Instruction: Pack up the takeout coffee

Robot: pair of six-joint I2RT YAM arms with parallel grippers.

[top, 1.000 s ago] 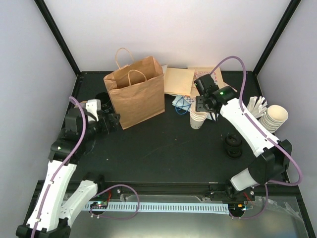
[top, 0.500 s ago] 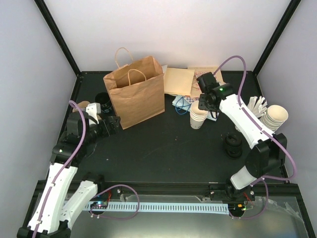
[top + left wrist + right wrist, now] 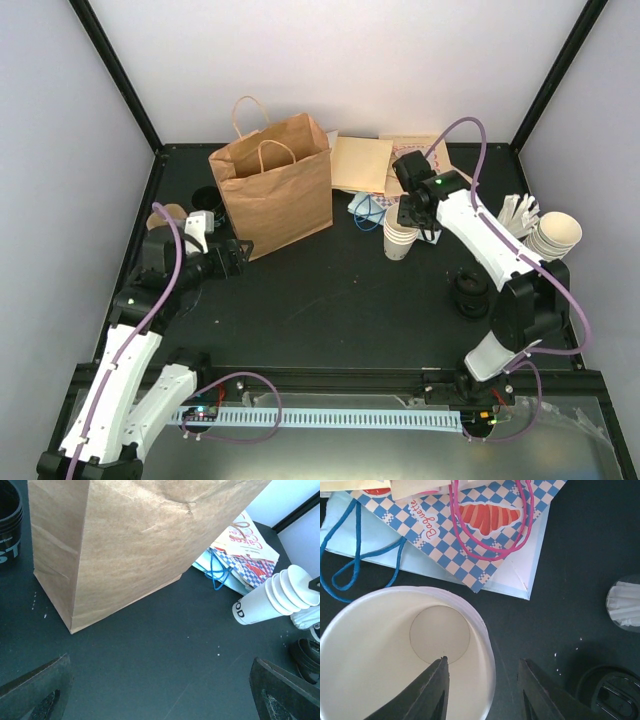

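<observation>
Top cup of a nested stack, lidless, standing on the bench right of the brown paper bag. The right gripper is open astride its rim, one finger inside and one outside. The left gripper is open and empty. Separating, lidding and bagging all appear to remain. Since the earlier frames, the left gripper has edged toward the bag.

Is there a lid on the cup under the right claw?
No: the right wrist view looks straight into the top cup, lidless, down to its bare bottom.
</observation>
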